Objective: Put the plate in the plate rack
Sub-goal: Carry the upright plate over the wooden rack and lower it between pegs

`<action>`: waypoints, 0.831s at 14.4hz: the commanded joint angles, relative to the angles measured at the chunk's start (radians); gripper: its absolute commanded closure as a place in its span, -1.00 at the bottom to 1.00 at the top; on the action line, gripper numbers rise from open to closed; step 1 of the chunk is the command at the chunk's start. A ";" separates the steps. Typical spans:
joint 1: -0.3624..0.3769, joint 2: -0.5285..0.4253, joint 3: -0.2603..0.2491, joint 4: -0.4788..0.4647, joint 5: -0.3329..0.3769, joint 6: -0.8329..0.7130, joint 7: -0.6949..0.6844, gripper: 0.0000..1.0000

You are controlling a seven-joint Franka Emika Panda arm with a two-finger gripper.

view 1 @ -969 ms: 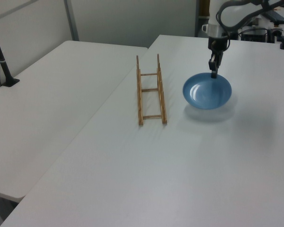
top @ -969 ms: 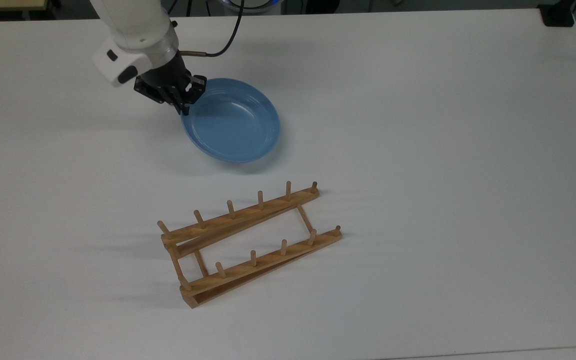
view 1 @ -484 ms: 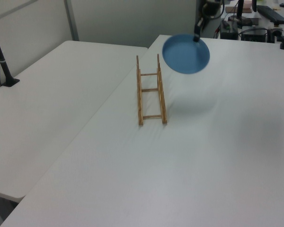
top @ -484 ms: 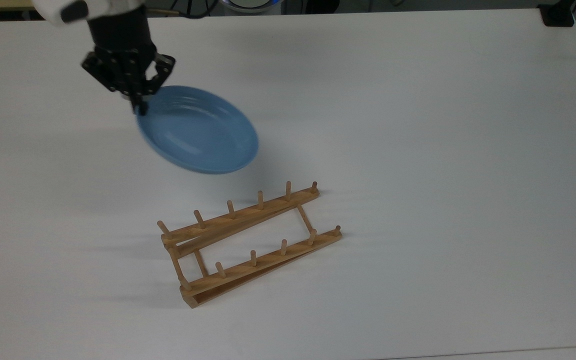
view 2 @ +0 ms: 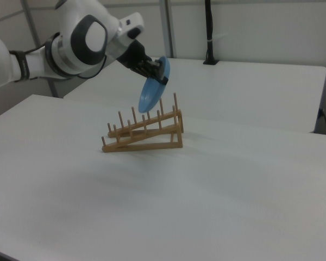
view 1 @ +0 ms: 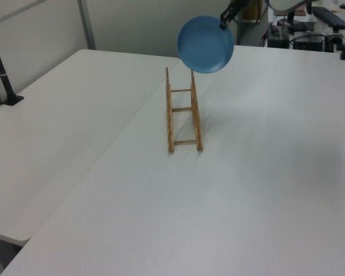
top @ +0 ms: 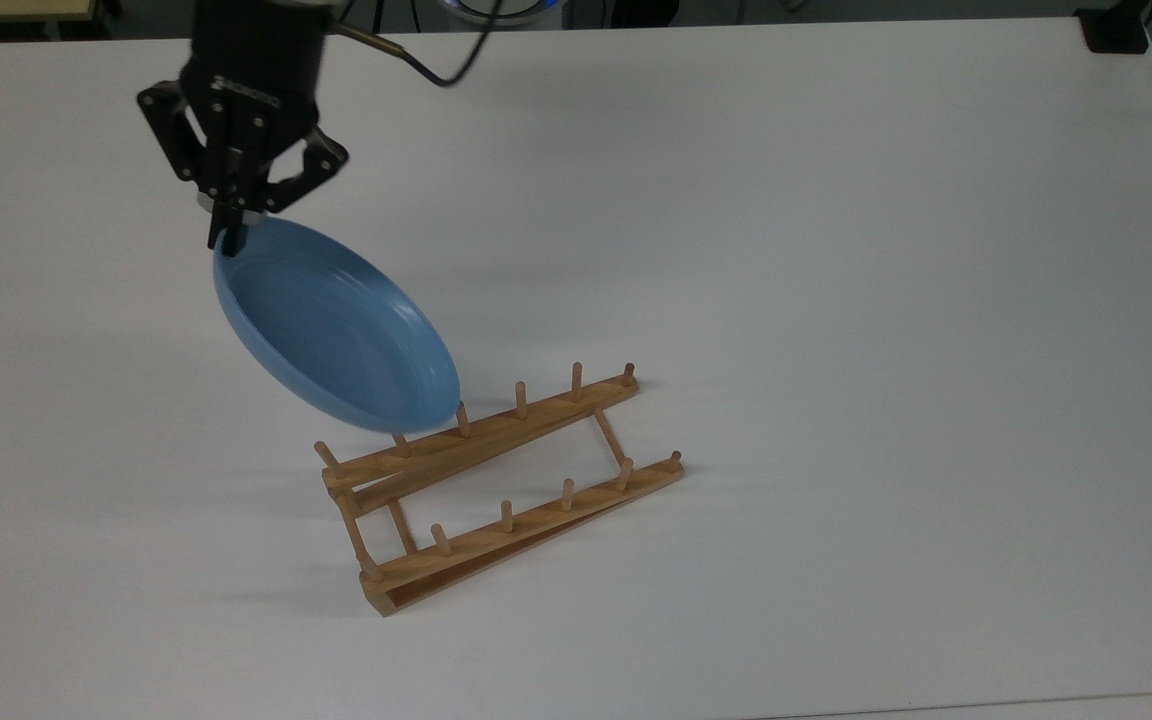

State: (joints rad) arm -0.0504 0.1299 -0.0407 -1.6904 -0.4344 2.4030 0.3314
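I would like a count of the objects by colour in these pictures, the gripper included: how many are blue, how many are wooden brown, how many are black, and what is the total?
Blue: 1, the plate
Wooden brown: 1, the plate rack
Black: 1, the gripper, shut on the plate's rim
Total: 3

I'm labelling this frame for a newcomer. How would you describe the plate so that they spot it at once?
On the white table lies a wooden plate rack. Above its taller end hangs the plate, tilted, gripped by its rim in the black gripper. It is the one blue, round, glossy thing here.
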 commanded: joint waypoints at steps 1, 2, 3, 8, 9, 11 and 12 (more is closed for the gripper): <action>0.069 0.022 0.015 -0.003 -0.292 0.036 0.347 1.00; 0.075 0.025 0.027 -0.006 -0.373 0.036 0.448 1.00; 0.079 0.030 0.044 -0.009 -0.461 0.034 0.539 1.00; 0.086 0.100 0.085 -0.023 -0.831 0.022 0.868 1.00; 0.090 0.112 0.085 -0.023 -0.854 0.021 0.888 1.00; 0.110 0.132 0.085 -0.025 -0.871 -0.011 0.894 1.00; 0.112 0.140 0.085 -0.025 -0.883 -0.028 0.896 1.00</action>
State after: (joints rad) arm 0.0368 0.2567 0.0499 -1.7100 -1.2705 2.4157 1.1923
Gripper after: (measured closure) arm 0.943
